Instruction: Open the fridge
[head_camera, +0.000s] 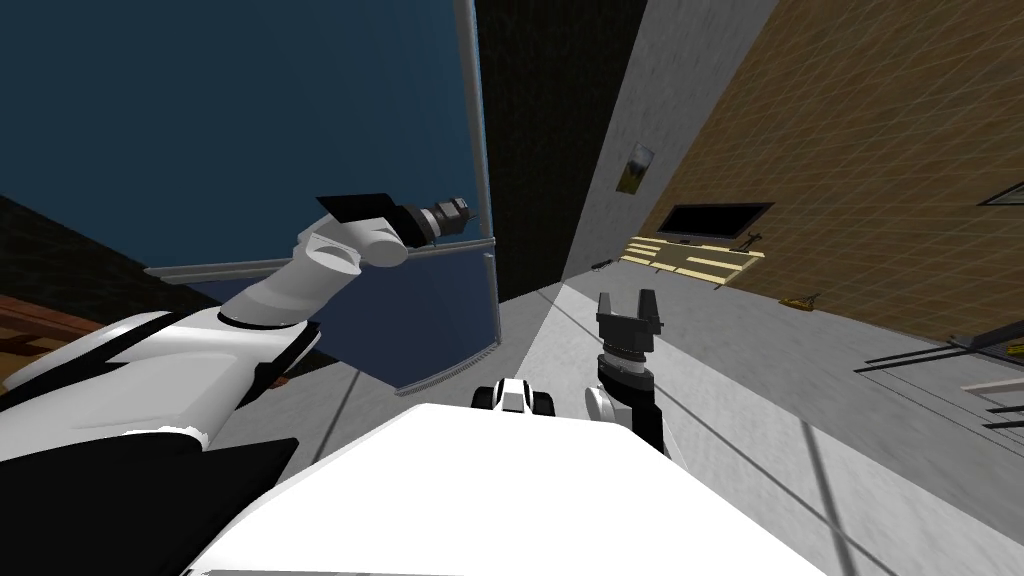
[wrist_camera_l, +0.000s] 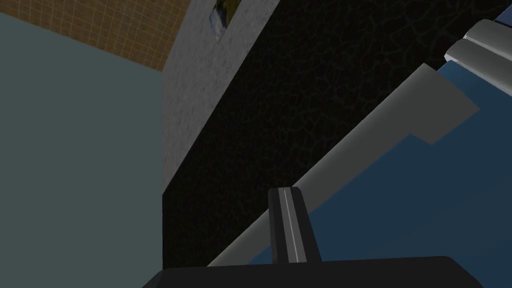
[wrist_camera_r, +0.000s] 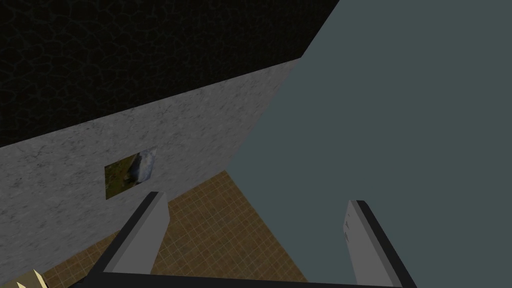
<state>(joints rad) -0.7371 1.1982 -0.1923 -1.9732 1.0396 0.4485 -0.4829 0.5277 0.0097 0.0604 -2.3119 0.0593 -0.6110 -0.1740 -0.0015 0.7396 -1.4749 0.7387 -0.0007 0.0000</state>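
The fridge (head_camera: 250, 120) has a dark blue front, a grey strip (head_camera: 470, 120) down its right edge and a grey bar (head_camera: 300, 262) between its upper and lower doors. My left arm reaches across the blue front, and its gripper (head_camera: 470, 212) is at the grey strip just above the bar. In the left wrist view the left gripper (wrist_camera_l: 287, 200) is shut, its fingers (wrist_camera_l: 280, 225) pressed together with nothing between them, right beside the grey strip (wrist_camera_l: 350, 155) and the blue door (wrist_camera_l: 400, 210). My right gripper (head_camera: 628, 298) is held low in front of my chest, open (wrist_camera_r: 255, 210) and empty.
A dark cracked-pattern wall (head_camera: 540, 150) stands right of the fridge, then a grey marbled wall with a small picture (head_camera: 636, 166). Further right a black screen (head_camera: 715, 220) sits on a pale wooden stand (head_camera: 690, 258) against a brown tiled wall. Grey floor (head_camera: 760, 400) stretches to my right.
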